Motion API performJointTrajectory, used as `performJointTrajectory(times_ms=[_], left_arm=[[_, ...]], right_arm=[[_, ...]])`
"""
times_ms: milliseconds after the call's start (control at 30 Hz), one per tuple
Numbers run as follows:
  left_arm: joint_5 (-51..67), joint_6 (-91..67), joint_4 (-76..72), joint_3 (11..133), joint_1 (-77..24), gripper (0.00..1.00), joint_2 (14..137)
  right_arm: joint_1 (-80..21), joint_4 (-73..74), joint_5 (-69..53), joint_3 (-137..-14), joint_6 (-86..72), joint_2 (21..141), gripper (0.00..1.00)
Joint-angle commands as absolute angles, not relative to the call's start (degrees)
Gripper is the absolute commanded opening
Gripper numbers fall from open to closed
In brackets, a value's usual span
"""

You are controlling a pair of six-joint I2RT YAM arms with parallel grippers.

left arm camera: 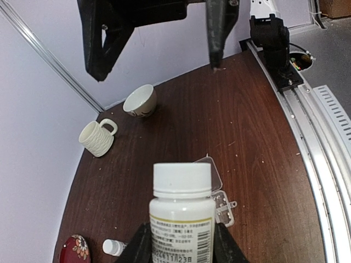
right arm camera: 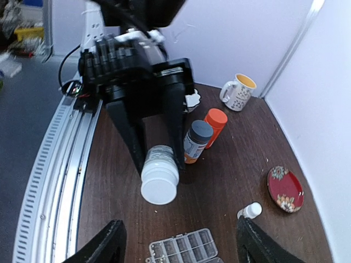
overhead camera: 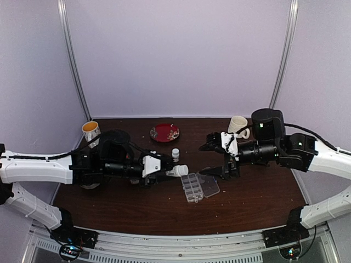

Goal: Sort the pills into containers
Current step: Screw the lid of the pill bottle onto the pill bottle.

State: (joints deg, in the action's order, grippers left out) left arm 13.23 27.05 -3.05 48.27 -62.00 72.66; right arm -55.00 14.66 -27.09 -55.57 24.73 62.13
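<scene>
Pills unseen, probably inside the white plastic bottle [left arm camera: 181, 216] clamped in the left claw [left arm camera: 182, 246], above the clear rectangular organizer box [overhead camera: 192, 188] lower-centre on the dark wooden counter [overhead camera: 109, 203]; right claw [overhead camera: 214, 159], fingers apart, should square onto the white cap [left arm camera: 182, 178] before twisting.

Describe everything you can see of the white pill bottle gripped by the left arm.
The white plastic pill bottle is a small cylinder closed by a white cap. A pale printed label with a thin yellowish line, small text and a barcode wraps its body. The left gripper clamps the body between black jaws, and nothing else touches it. It appears to be held roughly level above the dark wooden table, with its cap end close to the clear plastic organizer box.
</scene>
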Motion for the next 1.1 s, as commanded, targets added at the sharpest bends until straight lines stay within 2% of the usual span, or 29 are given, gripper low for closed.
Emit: performJointTrajectory(times_ms=[0, 233, 533, 1067], left_arm=[[15.84, 23.29, -5.06, 48.95, -62.19, 0.00, 71.36], [17.70, 22.55, -3.81, 50.40, -62.23, 0.00, 71.55], [18.89, 22.59, -3.25, 51.17, -62.20, 0.00, 71.69], [19.16, 21.93, -4.15, 51.06, -62.29, 0.00, 71.61]], right_arm=[[-57.76, 21.32, -28.51, -61.40, 45.37, 64.93, 0.69], [-61.79, 19.15, -24.76, -61.19, 51.00, 66.20, 0.63], [-62.62, 21.10, -20.91, -64.51, 50.89, 70.90, 0.52], [-63.83, 20.71, -18.56, -65.39, 51.78, 73.11, 0.46]])
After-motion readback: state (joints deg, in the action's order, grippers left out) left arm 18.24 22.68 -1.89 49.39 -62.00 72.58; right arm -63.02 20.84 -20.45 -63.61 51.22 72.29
